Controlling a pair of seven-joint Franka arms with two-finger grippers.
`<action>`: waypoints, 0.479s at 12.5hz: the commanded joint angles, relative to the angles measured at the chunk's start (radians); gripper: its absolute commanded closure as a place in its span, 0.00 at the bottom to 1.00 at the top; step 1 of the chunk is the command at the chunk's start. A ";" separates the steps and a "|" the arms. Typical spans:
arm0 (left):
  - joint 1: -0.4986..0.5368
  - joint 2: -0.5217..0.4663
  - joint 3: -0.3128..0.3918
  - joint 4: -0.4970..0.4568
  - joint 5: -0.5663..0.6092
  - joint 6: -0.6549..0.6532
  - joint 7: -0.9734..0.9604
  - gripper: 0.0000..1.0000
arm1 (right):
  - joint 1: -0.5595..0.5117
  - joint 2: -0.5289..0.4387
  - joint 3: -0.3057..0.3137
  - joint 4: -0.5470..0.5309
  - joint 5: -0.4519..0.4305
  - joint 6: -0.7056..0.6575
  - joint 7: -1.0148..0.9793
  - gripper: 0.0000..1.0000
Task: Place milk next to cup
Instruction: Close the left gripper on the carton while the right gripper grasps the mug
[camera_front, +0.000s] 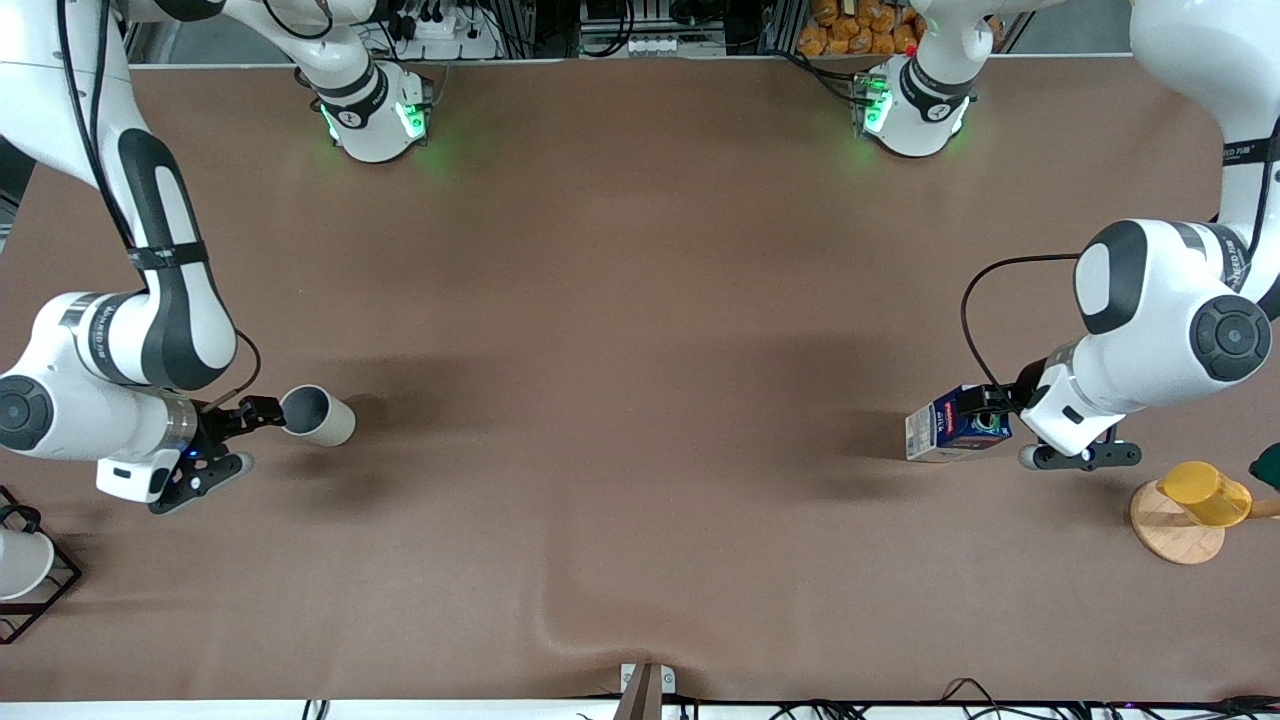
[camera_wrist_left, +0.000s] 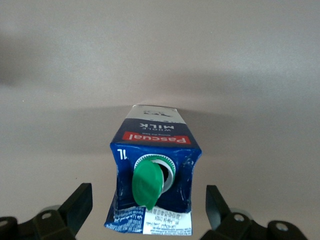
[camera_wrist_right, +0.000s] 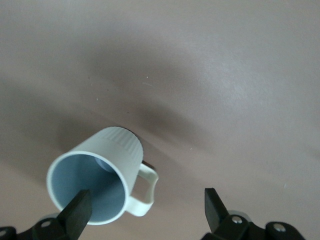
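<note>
Even, diffuse overhead light fills the scene, with no harsh glare on the brown table (camera_front: 640, 300). Soft wide shadows spread on the cloth around the milk (camera_front: 955, 425) under the left gripper (camera_front: 1045, 425) and the cup (camera_front: 318, 415) by the right gripper (camera_front: 235, 440). Both wrist views are sharp on these objects, while the fingers (camera_wrist_left: 75, 207) at the frame edge look slightly soft.

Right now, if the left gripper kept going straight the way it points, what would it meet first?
The milk. The left gripper is open with the carton's spouted top lying between its fingers, so going straight on it would most likely meet the carton, though depth is hard to judge.
</note>
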 joint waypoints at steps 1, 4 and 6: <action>-0.005 0.003 0.000 -0.002 0.021 0.016 -0.005 0.00 | -0.009 -0.019 0.018 -0.077 -0.007 0.036 -0.078 0.00; -0.013 0.011 -0.003 -0.001 0.064 0.016 -0.012 0.00 | -0.008 -0.020 0.050 -0.088 -0.001 0.047 -0.114 0.00; -0.011 0.026 -0.003 0.004 0.064 0.027 -0.013 0.00 | -0.008 -0.013 0.050 -0.088 -0.001 0.068 -0.114 0.00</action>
